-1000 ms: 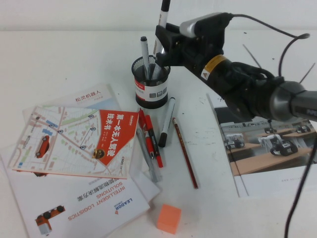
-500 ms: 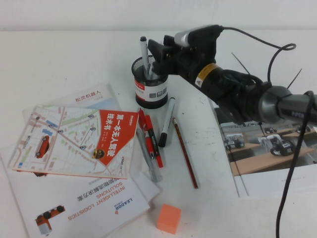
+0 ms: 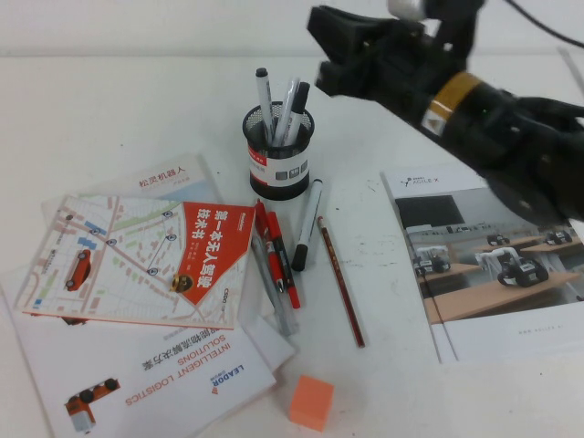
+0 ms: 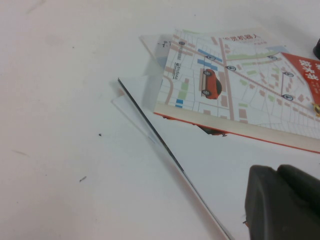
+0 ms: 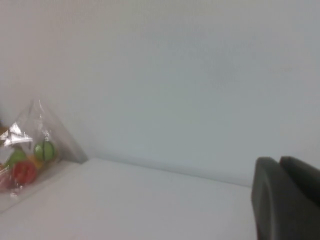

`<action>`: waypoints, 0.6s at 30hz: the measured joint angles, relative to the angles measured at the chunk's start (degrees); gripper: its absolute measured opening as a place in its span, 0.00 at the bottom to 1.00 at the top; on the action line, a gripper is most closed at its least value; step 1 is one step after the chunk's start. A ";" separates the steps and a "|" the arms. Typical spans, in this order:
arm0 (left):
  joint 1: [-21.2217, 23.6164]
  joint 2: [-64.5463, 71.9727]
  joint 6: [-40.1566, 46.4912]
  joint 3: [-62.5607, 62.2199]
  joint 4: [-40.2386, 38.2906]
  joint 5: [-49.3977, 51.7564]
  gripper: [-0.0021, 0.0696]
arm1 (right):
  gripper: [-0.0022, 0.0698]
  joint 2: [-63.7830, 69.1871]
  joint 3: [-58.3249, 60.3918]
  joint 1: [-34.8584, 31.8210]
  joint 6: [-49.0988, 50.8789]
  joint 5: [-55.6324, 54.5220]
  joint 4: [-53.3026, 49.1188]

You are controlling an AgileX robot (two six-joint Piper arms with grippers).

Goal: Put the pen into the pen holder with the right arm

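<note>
The pen holder (image 3: 277,157), a black mesh cup with a white label band, stands at the table's middle back. The pen (image 3: 294,106), white-barrelled with a wide black cap, leans inside it cap up, next to a slim grey pen (image 3: 265,99). My right gripper (image 3: 321,46) hangs above and to the right of the cup, clear of the pens. In the right wrist view this gripper (image 5: 280,195) is shut with nothing in it. My left gripper (image 4: 280,200) is shut and empty, low and just short of a white booklet (image 4: 210,165) at the table's left.
In front of the cup lie a slimmer white pen (image 3: 307,224), red pens (image 3: 274,242) and a brown pencil (image 3: 340,278). An orange cube (image 3: 311,401) sits near the front edge. Booklets (image 3: 146,260) cover the left, a brochure (image 3: 484,265) the right.
The right gripper held the pen over the cup, lowered it in, let go, then rose up and to the right and shut. The pen now stands in the holder.
</note>
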 joint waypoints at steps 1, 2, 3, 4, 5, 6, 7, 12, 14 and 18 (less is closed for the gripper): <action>0.00 0.00 0.00 0.00 0.00 0.00 0.03 | 0.01 -2.72 2.70 0.00 -1.16 0.53 0.00; 0.00 0.00 0.00 0.00 0.00 0.00 0.03 | 0.01 -5.01 4.83 0.00 -1.90 0.98 -0.16; 0.00 0.00 0.00 0.00 0.00 0.00 0.03 | 0.01 -7.96 7.81 0.00 -2.63 2.45 -0.21; 0.00 0.00 0.00 0.00 0.00 0.00 0.03 | 0.01 -11.00 10.10 0.00 -3.00 4.11 -0.40; 0.00 0.00 0.00 0.00 0.00 0.00 0.03 | 0.01 -14.02 11.76 0.00 -3.16 5.82 -1.10; 0.00 0.00 0.00 0.00 0.00 0.00 0.03 | 0.01 -17.05 13.64 0.00 -3.29 8.16 -2.05; 0.00 0.00 0.00 0.00 0.00 0.00 0.03 | 0.00 -19.98 15.34 0.00 -3.39 10.79 -3.11; 0.00 0.00 0.00 0.00 0.00 0.00 0.03 | 0.00 -31.20 21.81 0.00 -3.39 21.87 -7.16; 0.00 0.00 0.00 0.00 0.00 0.00 0.03 | 0.00 -34.91 23.77 0.00 -3.39 24.64 -7.91; 0.00 0.00 0.00 0.00 0.00 0.00 0.03 | 0.00 -40.72 27.59 -0.09 -3.39 27.57 -8.52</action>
